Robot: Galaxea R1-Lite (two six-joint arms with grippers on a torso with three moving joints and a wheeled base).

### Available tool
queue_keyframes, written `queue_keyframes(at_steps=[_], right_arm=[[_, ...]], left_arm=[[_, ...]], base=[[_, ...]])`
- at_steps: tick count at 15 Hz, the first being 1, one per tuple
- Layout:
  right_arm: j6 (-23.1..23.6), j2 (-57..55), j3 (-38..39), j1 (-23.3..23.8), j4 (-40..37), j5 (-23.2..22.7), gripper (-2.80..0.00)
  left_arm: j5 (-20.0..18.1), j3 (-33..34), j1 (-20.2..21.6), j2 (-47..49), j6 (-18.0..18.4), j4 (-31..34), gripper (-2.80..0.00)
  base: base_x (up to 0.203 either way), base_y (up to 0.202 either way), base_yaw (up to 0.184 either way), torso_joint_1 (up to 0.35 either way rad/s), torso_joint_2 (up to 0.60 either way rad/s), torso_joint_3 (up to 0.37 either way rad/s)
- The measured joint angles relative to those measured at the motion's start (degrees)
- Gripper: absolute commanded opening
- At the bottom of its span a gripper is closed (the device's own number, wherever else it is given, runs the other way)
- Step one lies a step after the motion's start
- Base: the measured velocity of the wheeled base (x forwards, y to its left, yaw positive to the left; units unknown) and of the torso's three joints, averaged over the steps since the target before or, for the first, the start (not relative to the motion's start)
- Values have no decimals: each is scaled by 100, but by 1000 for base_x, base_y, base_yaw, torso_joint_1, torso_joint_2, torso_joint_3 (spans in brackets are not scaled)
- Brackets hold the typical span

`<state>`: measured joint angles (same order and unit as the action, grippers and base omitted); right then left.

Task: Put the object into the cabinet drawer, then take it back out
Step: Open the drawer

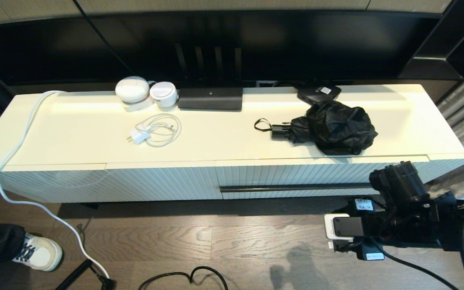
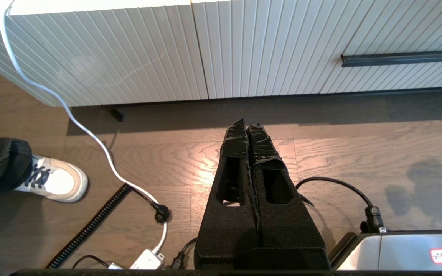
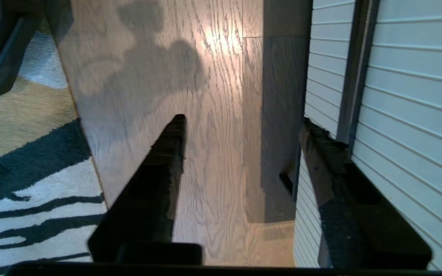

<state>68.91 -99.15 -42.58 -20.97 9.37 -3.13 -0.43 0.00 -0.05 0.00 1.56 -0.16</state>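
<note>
- Head view, nearest first: the right arm sits low at the right, in front of the cabinet, beside the right end of the drawer handle (image 1: 296, 187); its fingertips are out of sight there.
- In the right wrist view the right end effector (image 3: 244, 128) has its fingers spread with nothing between them, one finger (image 3: 322, 147) lying close against the fluted front beside the dark bar, the other over the wooden floor (image 3: 213, 96). I cannot tell whether it touches the bar.
- The left end effector (image 2: 247, 124) hangs parked above the floor, fingers pressed together and empty.
- The cabinet drawer (image 1: 320, 175) looks closed, its front flush with the neighbouring panel.
- Farther back, on the cabinet top (image 1: 75, 129) above the drawer, lies the umbrella (image 1: 332, 127), handle and wrist loop pointing towards the robot's left, with a flat black box (image 1: 318, 93) just behind it.
- The umbrella looks light; its loose wrinkled fabric is soft and would likely slide or bunch under the fingers.
- The short stiff handle, or the firm core just behind it, seems the surest place to grip.
</note>
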Motion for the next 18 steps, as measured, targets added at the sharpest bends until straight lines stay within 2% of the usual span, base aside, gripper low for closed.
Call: queue_keyframes(at_steps=[13, 18], right_arm=[[38, -1831, 297, -56, 2788, -3, 0], [130, -2201, 59, -2, 3043, -2, 0]], left_arm=[[1, 0, -2, 0, 1, 0, -280], [-1, 0, 0, 0, 1, 0, -280]], base=[[0, 0, 0, 0, 0, 0], [0, 0, 0, 0, 0, 0]])
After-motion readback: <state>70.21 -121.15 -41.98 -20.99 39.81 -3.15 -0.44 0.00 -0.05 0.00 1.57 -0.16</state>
